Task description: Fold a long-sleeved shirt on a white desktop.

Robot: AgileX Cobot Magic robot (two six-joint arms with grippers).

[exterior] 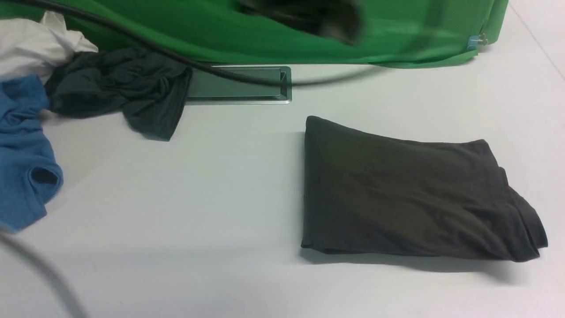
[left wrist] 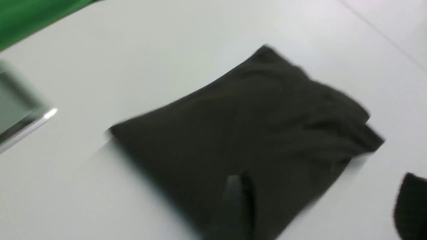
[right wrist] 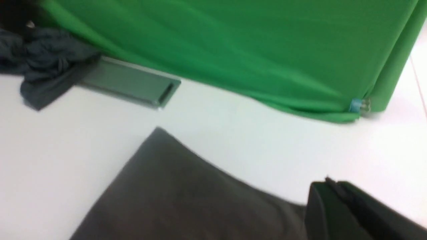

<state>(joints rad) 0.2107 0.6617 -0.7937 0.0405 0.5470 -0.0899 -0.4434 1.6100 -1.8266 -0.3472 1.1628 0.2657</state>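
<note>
The shirt point(exterior: 406, 198) lies folded into a compact, roughly rectangular stack on the right half of the desktop point(exterior: 220, 198). Its left edge is straight and neat; at the right end the layers splay a little and show stepped edges. Nothing rests on it in the front view.

In the left wrist view, which is blurred, the shirt point(left wrist: 240, 140) fills the middle, and the left gripper point(left wrist: 320, 206) shows only as two dark fingers point(left wrist: 238, 200) set far apart, one over the cloth's near edge and one beside it at the frame's border. The jaws stand wide and hold nothing.

In the right wrist view the right gripper point(right wrist: 328, 185) shows as one dark block with its fingers pressed together, closed on nothing, just above a corner of the shirt point(right wrist: 173, 200).

Behind the shirt sits the hatch point(exterior: 238, 86), crossed by a black cable point(exterior: 185, 59). A green cloth point(exterior: 273, 35) runs along the back. To the left lie a teal-grey garment point(exterior: 123, 88), a blue garment point(exterior: 22, 150) and a white cloth point(exterior: 35, 42), well apart from the shirt.
</note>
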